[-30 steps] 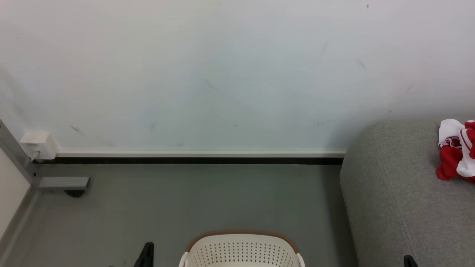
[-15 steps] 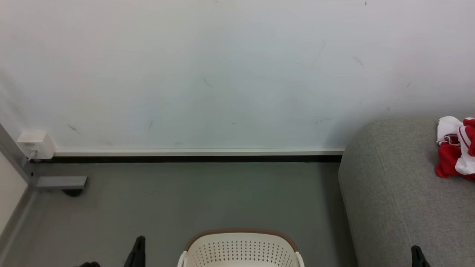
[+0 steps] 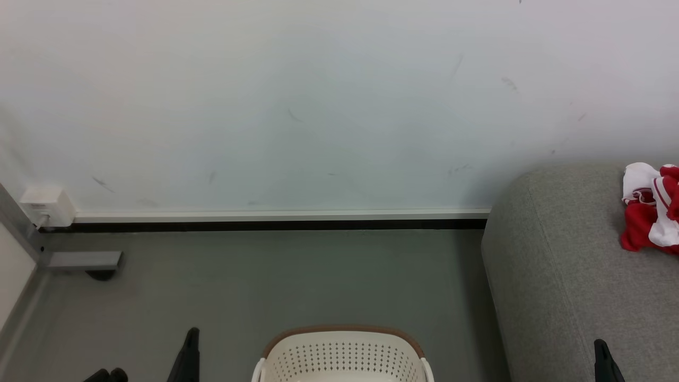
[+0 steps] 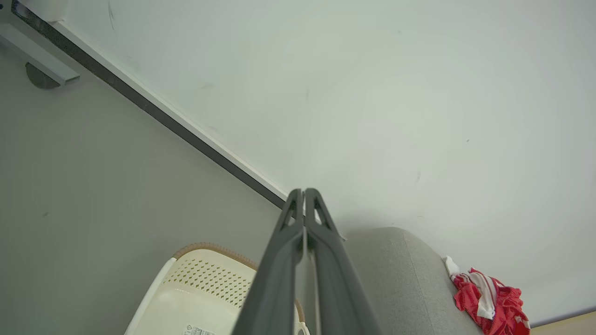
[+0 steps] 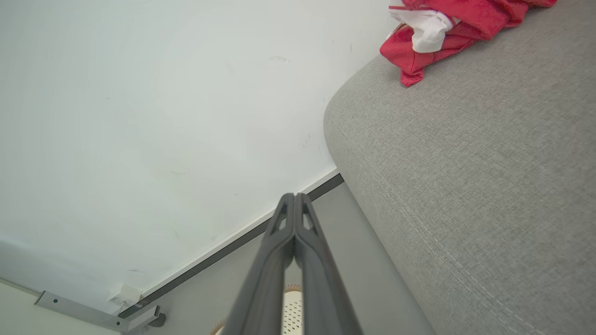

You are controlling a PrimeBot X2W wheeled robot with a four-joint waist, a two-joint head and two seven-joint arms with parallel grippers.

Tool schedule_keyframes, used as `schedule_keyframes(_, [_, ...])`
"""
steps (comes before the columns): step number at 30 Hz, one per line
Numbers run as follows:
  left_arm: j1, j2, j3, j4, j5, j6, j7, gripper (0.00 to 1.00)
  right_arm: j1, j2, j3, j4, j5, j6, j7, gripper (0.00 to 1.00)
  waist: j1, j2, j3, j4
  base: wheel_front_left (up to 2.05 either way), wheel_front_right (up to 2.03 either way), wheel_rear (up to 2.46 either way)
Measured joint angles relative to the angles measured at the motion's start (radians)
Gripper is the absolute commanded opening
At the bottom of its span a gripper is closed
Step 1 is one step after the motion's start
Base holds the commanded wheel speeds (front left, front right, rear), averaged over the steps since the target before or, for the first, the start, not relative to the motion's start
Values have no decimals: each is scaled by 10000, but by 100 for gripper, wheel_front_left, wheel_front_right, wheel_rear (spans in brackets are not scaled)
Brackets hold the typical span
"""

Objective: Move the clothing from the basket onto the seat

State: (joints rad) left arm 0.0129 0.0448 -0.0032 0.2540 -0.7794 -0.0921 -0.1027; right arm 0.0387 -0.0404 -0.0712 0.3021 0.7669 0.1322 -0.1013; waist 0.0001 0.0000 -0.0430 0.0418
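Left gripper (image 4: 303, 191) and right gripper (image 5: 294, 195): jaws pressed together, empty — clothing (image 3: 643, 233) on seat (image 3: 557, 292). Look into the basket (image 3: 345, 358) first — spread jaws before reaching.

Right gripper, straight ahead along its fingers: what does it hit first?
Most likely the wall, low down. In the right wrist view the shut right gripper points there with nothing between; the sofa lies off to the side of that line. Depth is hard to judge.
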Motion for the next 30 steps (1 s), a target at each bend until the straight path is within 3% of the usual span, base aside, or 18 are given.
schedule_keyframes(30, [-500,4,512,-27,-3526,-136,930,0,-603,-10,-178,-226,3595,0,922,0,0,0,155,-141,0,0,0])
